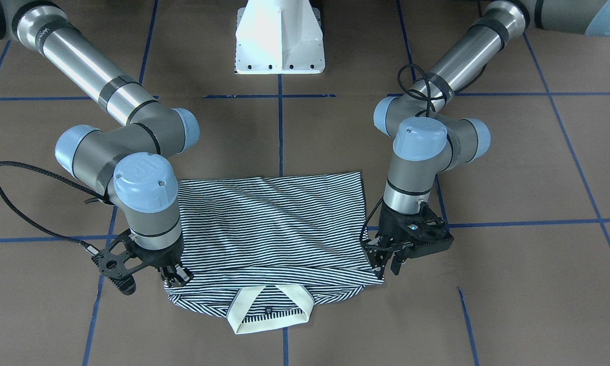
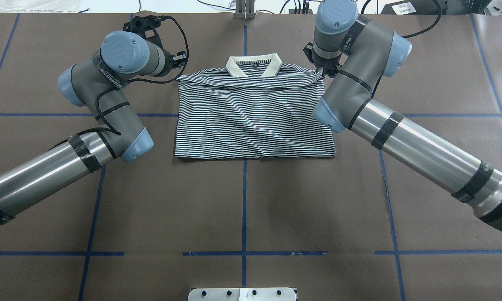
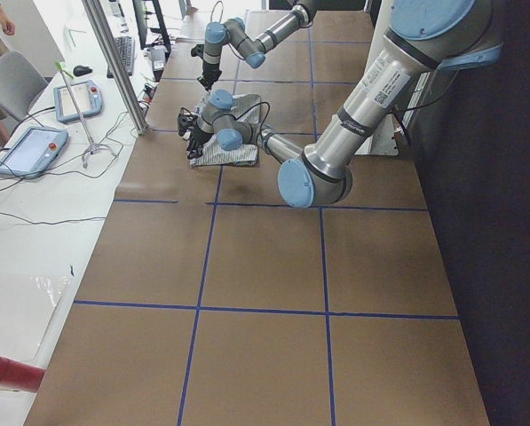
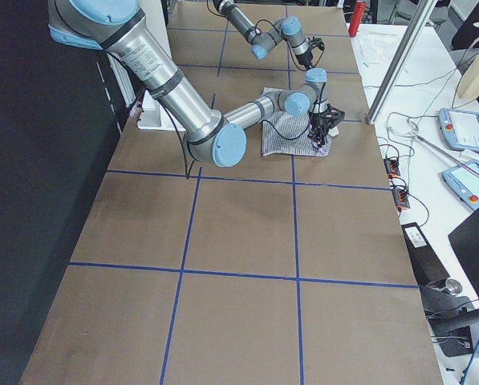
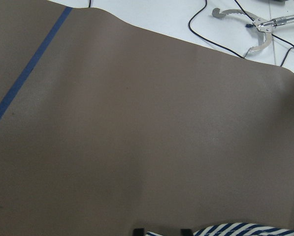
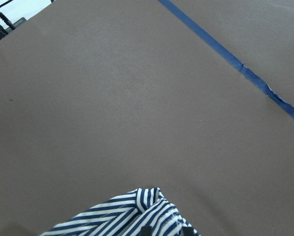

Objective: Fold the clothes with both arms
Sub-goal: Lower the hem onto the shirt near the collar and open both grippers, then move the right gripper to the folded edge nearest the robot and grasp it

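Silver-grey arms (image 2: 422,150), lt-blue joint caps (image 2: 123,46)

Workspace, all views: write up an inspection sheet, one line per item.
surface: brown table covering with a blue tape grid, lying flat.
job's things: navy-and-white striped polo shirt folded into a rectangle, cream collar showing at the edge farthest from the robot.
clutter: nothing seen.
grippers: left gripper at one collar-end corner of the shirt, fingertips apart at the shirt's striped edge in its wrist view. Right gripper on the other corner with bunched fabric at its fingertips, grip unclear.
cables: black braided cable loops off the right wrist beside the shirt; black cable loop on the left arm.
surroundings: white pedestal base; side bench with tablet-like control pendants.
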